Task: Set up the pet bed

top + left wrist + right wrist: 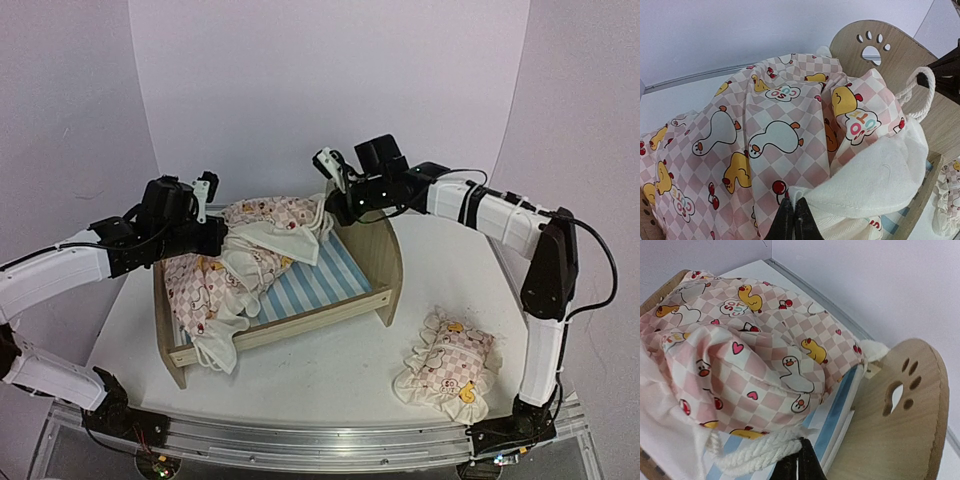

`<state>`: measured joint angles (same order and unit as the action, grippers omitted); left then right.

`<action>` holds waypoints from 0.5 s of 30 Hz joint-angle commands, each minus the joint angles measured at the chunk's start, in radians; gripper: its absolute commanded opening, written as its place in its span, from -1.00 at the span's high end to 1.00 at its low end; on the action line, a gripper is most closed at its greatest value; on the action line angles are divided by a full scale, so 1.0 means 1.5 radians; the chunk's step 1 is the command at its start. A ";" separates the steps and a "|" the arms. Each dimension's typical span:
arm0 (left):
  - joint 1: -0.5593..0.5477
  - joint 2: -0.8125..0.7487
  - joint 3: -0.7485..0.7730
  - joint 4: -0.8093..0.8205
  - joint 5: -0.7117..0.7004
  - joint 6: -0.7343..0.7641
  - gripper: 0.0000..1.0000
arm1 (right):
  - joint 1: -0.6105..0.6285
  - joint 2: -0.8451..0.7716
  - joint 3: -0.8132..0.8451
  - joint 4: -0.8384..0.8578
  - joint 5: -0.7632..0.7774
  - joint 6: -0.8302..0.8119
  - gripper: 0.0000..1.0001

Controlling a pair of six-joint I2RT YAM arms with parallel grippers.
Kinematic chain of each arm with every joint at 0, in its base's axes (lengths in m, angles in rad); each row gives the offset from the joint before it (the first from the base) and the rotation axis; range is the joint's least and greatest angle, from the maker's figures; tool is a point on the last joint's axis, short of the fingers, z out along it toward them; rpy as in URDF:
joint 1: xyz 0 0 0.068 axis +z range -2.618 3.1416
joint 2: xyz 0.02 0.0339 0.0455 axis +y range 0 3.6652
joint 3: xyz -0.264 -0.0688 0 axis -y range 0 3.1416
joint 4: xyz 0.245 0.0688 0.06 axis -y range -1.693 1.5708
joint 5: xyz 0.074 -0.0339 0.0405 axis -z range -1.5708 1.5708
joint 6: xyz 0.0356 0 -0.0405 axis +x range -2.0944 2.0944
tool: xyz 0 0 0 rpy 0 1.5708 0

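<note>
Pillow (445,365), frilled, lies on the table (330,385) nearest the arms, right of the pet bed (300,322) and not in it. The bed sits mid-table with its striped base (320,280) partly bare. Over its left and far part the quilt (250,255) is heaped. The left gripper (794,215) pinches the quilt's cream lining, and the right gripper (799,452) pinches its rope cord (755,452). Likely left to do: spread the quilt flat and place the pillow.

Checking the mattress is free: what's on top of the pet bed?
A crumpled duck-print quilt covers the footboard end of the pet bed and spills over its near side. The striped base shows bare toward the headboard. Anything under the quilt is hidden.
</note>
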<state>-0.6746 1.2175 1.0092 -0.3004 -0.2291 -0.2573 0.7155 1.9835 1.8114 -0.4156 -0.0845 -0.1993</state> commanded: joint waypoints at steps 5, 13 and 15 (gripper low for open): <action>0.004 0.025 0.028 0.058 0.126 0.029 1.00 | 0.003 -0.041 0.093 -0.284 -0.030 0.181 1.00; 0.004 0.030 0.024 0.075 0.303 0.087 1.00 | 0.022 -0.185 -0.070 -0.315 -0.146 0.235 1.00; 0.003 0.029 0.022 0.079 0.333 0.095 1.00 | 0.026 -0.216 -0.105 -0.332 -0.170 0.246 1.00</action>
<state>-0.6731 1.2655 1.0096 -0.2447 0.1188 -0.1711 0.7361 1.7988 1.7164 -0.8673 -0.2134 0.1047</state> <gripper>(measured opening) 0.005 0.010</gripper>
